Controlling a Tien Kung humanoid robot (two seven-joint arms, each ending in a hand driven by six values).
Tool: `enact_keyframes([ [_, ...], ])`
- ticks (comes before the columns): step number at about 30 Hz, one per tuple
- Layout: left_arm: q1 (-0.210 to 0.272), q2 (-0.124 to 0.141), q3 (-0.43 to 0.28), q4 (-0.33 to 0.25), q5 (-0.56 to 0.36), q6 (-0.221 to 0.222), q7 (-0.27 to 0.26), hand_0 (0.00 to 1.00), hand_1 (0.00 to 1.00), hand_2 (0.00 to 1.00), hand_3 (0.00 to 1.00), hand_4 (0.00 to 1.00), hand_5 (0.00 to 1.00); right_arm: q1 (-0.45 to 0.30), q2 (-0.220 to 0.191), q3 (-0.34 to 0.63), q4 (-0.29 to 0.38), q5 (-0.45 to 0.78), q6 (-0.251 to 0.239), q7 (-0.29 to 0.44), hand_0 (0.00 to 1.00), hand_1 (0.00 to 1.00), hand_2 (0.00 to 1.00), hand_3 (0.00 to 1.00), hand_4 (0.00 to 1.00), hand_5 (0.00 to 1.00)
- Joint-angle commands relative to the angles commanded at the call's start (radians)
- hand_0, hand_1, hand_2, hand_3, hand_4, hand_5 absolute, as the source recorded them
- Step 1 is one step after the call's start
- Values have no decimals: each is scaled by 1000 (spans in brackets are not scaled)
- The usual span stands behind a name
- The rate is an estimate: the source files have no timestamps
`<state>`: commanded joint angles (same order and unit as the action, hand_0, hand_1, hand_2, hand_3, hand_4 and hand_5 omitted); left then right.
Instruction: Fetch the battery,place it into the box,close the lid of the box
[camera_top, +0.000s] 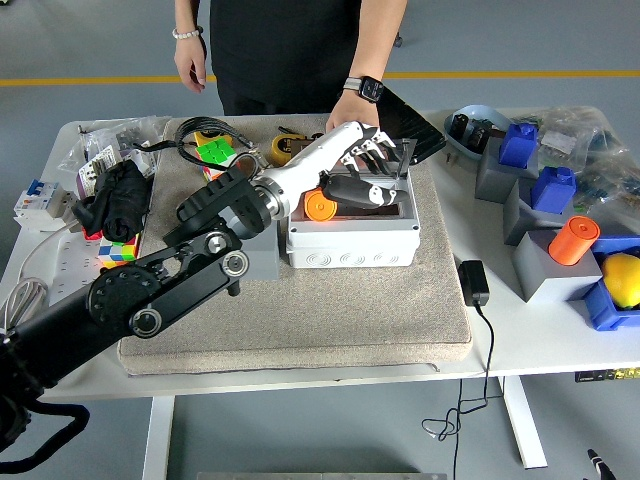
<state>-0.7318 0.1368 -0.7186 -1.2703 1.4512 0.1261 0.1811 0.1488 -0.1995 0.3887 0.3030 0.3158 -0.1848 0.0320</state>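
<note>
A white box (352, 238) stands on the grey mat (330, 320), its dark clear lid (403, 152) tilted up at the back. An orange battery (320, 208) lies inside the box at its left end. My left hand (368, 172), white with dark fingers, hovers over the open box. Its fingers (378, 150) are spread and reach the lid's front edge, the thumb low over the box's inside, and it holds nothing. At the table's far side a person rests a hand (348, 116) behind the lid. The right arm does not show.
A Rubik's cube (213, 152) and a tape measure (283, 148) lie left of the box. A power adapter (472, 282) sits right of the mat. Grey and blue blocks (548, 188), an orange cylinder (573, 240) and a yellow ball (622, 278) crowd the right side.
</note>
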Motion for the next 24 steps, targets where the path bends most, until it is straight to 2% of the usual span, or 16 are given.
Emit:
enact_keyframes([
  [2,28,27,-21,-20,13,2,0,433,586,591,580,839,105,0,1,3,0,-1,1,0,727,665,654,593,998,618],
  [3,45,42,-34,-30,20,4,1,488,616,613,591,827,76,0,1,5,0,-3,1,0,727,666,653,593,998,619],
  [6,83,78,-58,-48,26,6,2,488,616,613,591,827,76,0,1,5,0,-6,2,-1,727,666,653,593,998,619],
  [11,114,108,-70,-62,40,7,10,486,611,612,591,831,64,0,2,2,-1,-6,3,-2,727,666,654,593,998,618],
  [17,132,125,-49,-58,61,-11,43,494,614,613,588,840,51,3,2,4,1,-12,2,0,727,666,654,591,998,618],
  [24,125,121,-23,-50,59,-23,53,499,610,613,586,844,46,2,2,7,2,-15,2,0,727,666,654,592,998,618],
])
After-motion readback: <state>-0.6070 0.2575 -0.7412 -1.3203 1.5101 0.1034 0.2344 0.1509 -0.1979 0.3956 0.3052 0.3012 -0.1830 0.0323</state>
